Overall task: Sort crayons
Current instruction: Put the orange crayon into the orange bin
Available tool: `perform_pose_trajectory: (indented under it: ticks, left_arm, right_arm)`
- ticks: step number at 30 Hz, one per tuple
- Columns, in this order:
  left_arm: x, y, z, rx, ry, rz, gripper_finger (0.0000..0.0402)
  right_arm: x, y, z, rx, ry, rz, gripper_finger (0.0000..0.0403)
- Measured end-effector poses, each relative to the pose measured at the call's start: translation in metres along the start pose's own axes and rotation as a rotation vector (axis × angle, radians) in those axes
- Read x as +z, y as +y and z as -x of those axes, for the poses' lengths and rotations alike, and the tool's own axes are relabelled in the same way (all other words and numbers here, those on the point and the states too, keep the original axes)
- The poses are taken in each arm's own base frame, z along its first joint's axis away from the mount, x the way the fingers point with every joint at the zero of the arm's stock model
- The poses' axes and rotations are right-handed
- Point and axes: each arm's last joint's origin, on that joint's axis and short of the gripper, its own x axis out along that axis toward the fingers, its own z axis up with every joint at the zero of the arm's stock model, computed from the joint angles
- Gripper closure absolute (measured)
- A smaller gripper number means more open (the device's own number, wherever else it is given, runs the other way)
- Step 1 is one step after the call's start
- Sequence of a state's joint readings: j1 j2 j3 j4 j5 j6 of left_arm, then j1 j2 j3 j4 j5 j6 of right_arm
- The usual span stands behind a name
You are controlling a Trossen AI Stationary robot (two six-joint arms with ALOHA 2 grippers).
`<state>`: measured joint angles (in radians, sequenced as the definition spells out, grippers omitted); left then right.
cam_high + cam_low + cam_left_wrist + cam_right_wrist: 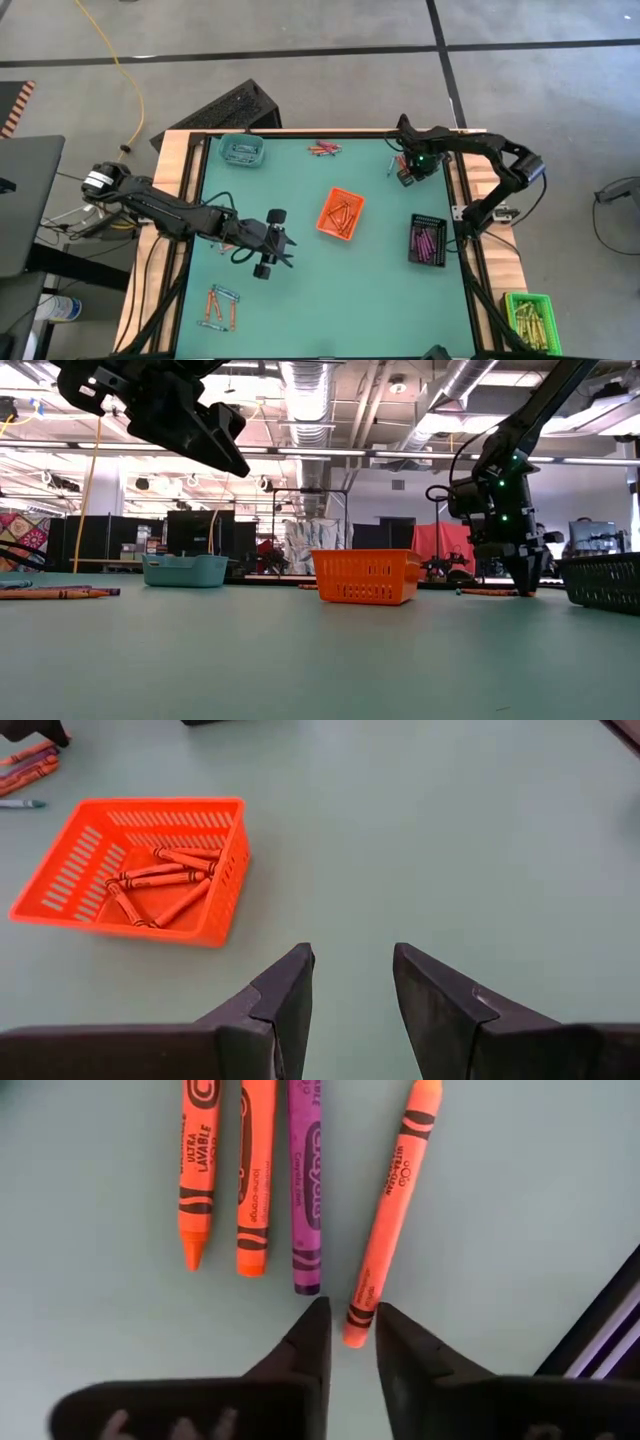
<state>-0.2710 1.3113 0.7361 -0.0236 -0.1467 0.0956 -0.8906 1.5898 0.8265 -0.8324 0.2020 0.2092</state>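
A: Starting high view. The right gripper (408, 170) sits low over loose crayons (401, 170) at the table's (300, 310) far right corner, right of the orange tray (340, 214). The left gripper (270, 243) waits left of that tray.

B: Low view?

A: The right gripper is tip-down at the tabletop, right of the orange tray.

B: Wrists?

A: Left: jaws apart, empty. Right: jaws straddle one orange crayon (388, 1215) at its end, narrowing, not yet clamped. The purple crayon (306, 1185) lies just beside it. Risk: an end-only pinch could pivot the crayon or nudge the purple one.
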Motion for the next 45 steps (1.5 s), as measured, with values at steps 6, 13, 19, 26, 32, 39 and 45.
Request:
perform_pose_trajectory:
  ticks: [6,13,19,26,32,39,45]
  left_arm:
    - [0.000,0.000,0.000,0.000,0.000,0.000,0.0270]
    - [0.000,0.000,0.000,0.000,-0.001,-0.006,0.0270]
    - [0.000,0.000,0.000,0.000,-0.001,-0.014,0.0270]
    - [0.002,0.000,0.000,0.003,-0.022,-0.015,0.0270]
    - [0.005,0.002,0.000,0.042,-0.048,-0.045,0.0270]
    - [0.018,0.008,0.002,0.121,-0.178,-0.096,0.0270]
    - [0.032,0.026,0.004,0.181,-0.327,-0.099,0.0270]
  right_arm:
    - [-0.001,0.000,0.000,0.000,0.006,0.002,0.0388]
    - [-0.001,0.000,0.000,0.002,0.008,0.002,0.0399]
    - [-0.002,-0.001,0.002,0.013,0.040,-0.004,0.0401]
    - [-0.005,-0.004,0.012,0.018,0.008,-0.013,0.0402]
    - [-0.013,-0.010,0.034,0.034,-0.072,-0.022,0.0402]
    - [-0.032,-0.010,0.073,0.119,-0.270,-0.005,0.0403]
    - [-0.056,0.005,0.111,0.250,-0.500,0.101,0.0403]
